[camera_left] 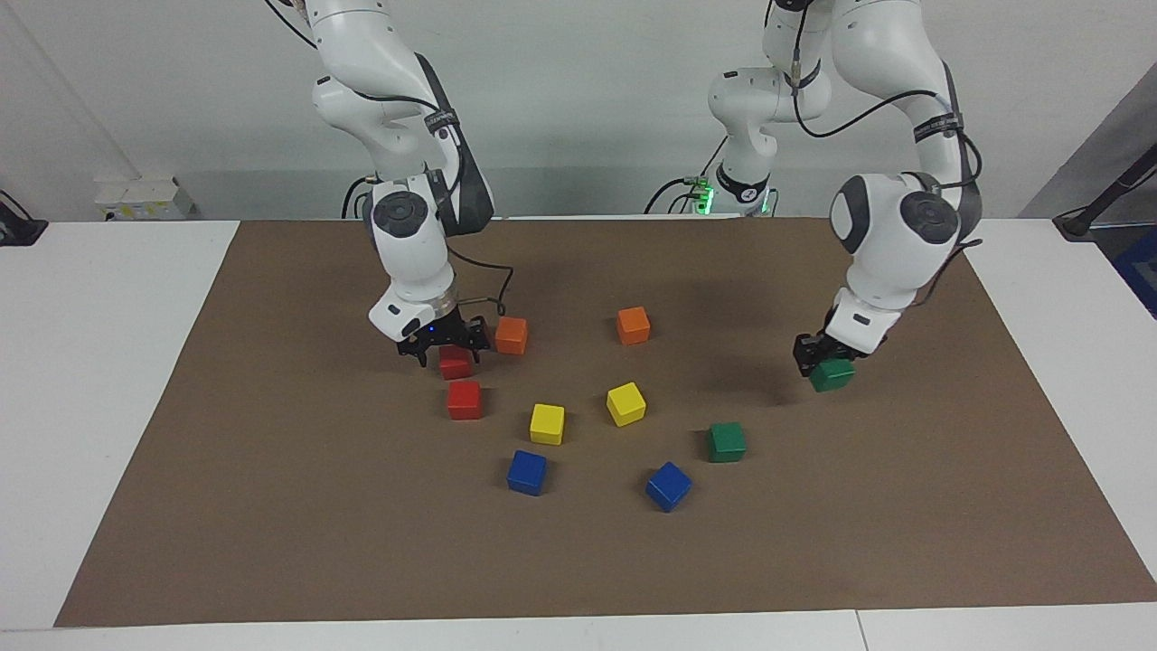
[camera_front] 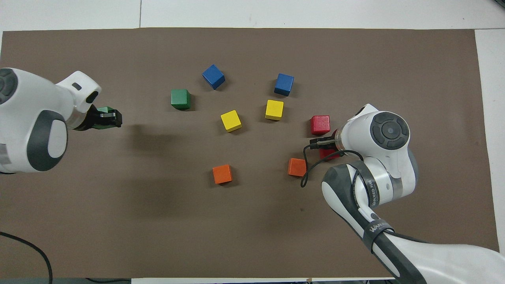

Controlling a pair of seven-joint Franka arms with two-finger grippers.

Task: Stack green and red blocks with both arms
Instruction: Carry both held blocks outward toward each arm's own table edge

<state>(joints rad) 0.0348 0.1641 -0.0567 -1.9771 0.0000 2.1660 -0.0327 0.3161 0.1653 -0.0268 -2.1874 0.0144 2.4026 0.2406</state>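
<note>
My left gripper (camera_left: pixel 827 364) is shut on a dark green block (camera_left: pixel 832 374) and holds it a little above the mat, at the left arm's end; it also shows in the overhead view (camera_front: pixel 108 117) with the green block (camera_front: pixel 104 110). The second green block (camera_left: pixel 726 442) (camera_front: pixel 180 99) lies on the mat. My right gripper (camera_left: pixel 449 351) (camera_front: pixel 329 144) is down low, its fingers open above a red block (camera_left: pixel 456 363) (camera_front: pixel 327 153). The second red block (camera_left: pixel 464 400) (camera_front: pixel 320 124) lies just beside it, farther from the robots.
Two orange cubes (camera_left: pixel 511 335) (camera_left: pixel 633 325) lie nearer to the robots, one right beside the right gripper. Two yellow cubes (camera_left: pixel 547 423) (camera_left: pixel 625 403) and two blue cubes (camera_left: pixel 527 472) (camera_left: pixel 668 485) lie mid-mat. A brown mat (camera_left: pixel 271 506) covers the white table.
</note>
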